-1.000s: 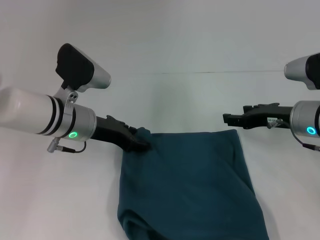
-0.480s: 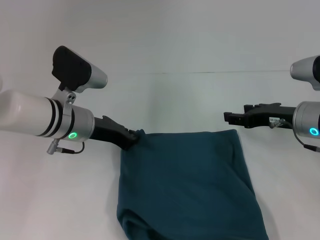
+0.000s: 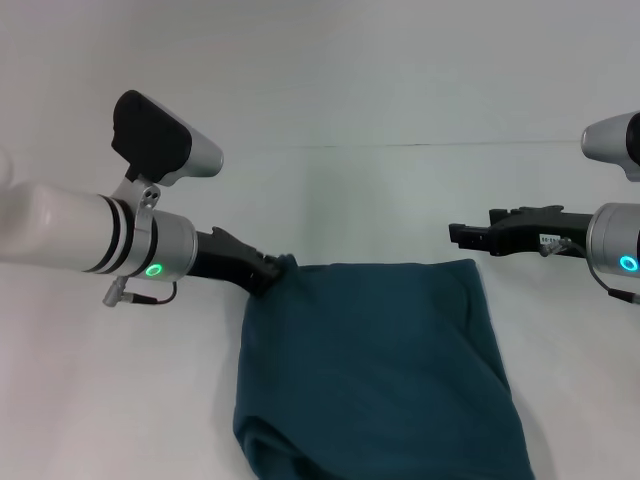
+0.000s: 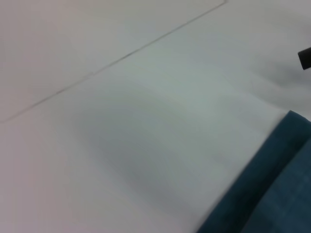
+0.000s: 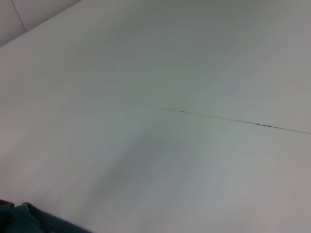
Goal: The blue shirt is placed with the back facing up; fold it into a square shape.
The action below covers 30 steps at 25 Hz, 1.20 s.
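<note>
Head view showed the blue shirt [image 3: 375, 365] already folded roughly square on the bench [image 3: 400, 200]. Left claw [image 3: 275, 270] gripped its far-left corner; right claw [image 3: 458, 235] hung apart, state indeterminable. Right claw's grab remained.

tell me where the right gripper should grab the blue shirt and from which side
Probably the far right corner of the blue shirt, coming from the right: that corner lies flat just below the right gripper, mirroring the far left corner the left gripper already pinches.
</note>
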Tool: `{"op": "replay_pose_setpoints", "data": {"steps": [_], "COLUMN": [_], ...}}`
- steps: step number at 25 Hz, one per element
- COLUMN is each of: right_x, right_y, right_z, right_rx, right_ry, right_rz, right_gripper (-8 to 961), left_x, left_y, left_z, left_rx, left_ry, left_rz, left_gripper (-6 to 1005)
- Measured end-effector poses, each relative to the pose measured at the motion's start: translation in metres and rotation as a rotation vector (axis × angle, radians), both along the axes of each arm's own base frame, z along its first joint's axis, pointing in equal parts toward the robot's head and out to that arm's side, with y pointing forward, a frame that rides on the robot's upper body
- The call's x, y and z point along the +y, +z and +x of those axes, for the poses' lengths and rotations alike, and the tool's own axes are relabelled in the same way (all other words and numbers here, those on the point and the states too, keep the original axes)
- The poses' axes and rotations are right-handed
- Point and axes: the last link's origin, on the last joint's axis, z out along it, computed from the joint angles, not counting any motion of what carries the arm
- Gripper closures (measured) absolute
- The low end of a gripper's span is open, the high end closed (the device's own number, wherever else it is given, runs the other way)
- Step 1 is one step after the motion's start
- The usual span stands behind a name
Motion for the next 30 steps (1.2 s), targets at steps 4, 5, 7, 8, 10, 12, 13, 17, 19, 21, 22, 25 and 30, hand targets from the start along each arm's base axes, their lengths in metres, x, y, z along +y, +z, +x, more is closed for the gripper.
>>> {"op": "replay_pose_setpoints", "data": {"steps": [4,5,7,8,10,12,13,17,19,21,22,25,30], "right_x": [0.0,0.0,0.0,0.0,0.0,0.0,0.0,0.001,0.0,0.0,0.0,0.0,0.003], "right_y": [0.0,0.0,0.0,0.0,0.0,0.0,0.0,-0.001,-0.001,-0.001,-0.001,-0.002,0.0], "right_z": [0.001,0.001,0.001,0.001,0.001,0.001,0.0,-0.002,-0.002,-0.002,-0.003,-0.006,-0.019], "right_rx": [-0.001,-0.001,-0.001,-0.001,-0.001,0.001,0.002,0.011,0.014,0.015,0.016,0.029,0.076], "right_ry": [-0.003,-0.003,-0.003,-0.003,-0.003,-0.001,0.0,0.008,0.008,0.01,0.011,0.017,0.046], "right_rz": [0.002,0.003,0.004,0.004,0.004,0.004,0.005,0.007,0.004,0.0,-0.001,-0.003,0.0], "right_gripper": [233,233,234,235,235,236,237,239,240,240,241,242,244], "left_x": [0.006,0.007,0.011,0.012,0.015,0.018,0.019,0.023,0.024,0.026,0.026,0.028,0.03], "left_y": [0.001,0.001,0.003,0.003,0.004,0.007,0.008,0.011,0.013,0.014,0.014,0.016,0.017], "left_z": [0.001,0.002,0.004,0.005,0.007,0.009,0.009,0.01,0.01,0.01,0.01,0.009,0.008], "left_rx": [0.006,0.007,0.01,0.009,0.002,-0.006,-0.009,-0.012,-0.013,-0.012,-0.011,-0.014,-0.014], "left_ry": [-0.004,-0.005,-0.01,-0.011,-0.014,-0.014,-0.015,-0.014,-0.013,-0.013,-0.013,-0.01,-0.01], "left_rz": [0.047,0.056,0.081,0.089,0.108,0.127,0.134,0.159,0.172,0.18,0.187,0.205,0.214], "left_gripper": [937,937,937,937,938,938,938,938,938,939,939,939,939]}}
